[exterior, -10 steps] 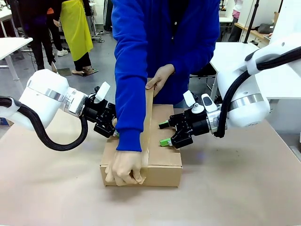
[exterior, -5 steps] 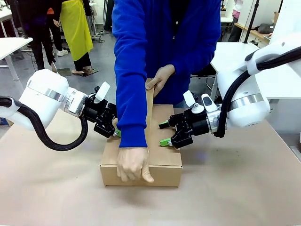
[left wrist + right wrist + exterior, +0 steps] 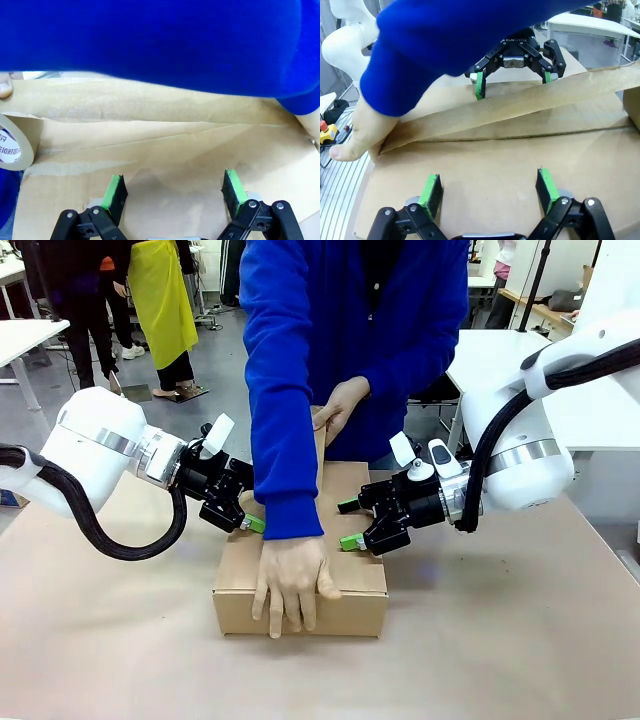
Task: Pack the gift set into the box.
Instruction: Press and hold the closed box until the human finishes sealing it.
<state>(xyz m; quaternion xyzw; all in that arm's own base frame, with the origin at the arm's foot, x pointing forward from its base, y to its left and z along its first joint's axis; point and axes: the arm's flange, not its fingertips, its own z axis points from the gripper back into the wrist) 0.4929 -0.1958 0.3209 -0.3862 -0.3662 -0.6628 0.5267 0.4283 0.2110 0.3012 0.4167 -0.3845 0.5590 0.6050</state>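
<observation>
Left gripper (image 3: 250, 520) at the left side of the box (image 3: 350, 570), jaws spread wide, nothing between them; in its wrist view the green pads (image 3: 114, 190) point at the closed top flaps. Right gripper (image 3: 347, 525) on the opposite side, likewise spread and empty, tips over the box's right top panel; its own view shows the left gripper (image 3: 512, 75) facing it across the lid. The box sits shut on the brown table (image 3: 520, 640), centre, between the two arms. A strip of brown tape (image 3: 520, 107) runs along the centre seam, rising clear of the lid toward the far end. The person's near hand (image 3: 290, 580) lies flat over the front edge, pressing the tape down; the far hand (image 3: 340, 405) holds the tape roll (image 3: 12, 145) above the back edge. Gift set not visible with the lid closed.
</observation>
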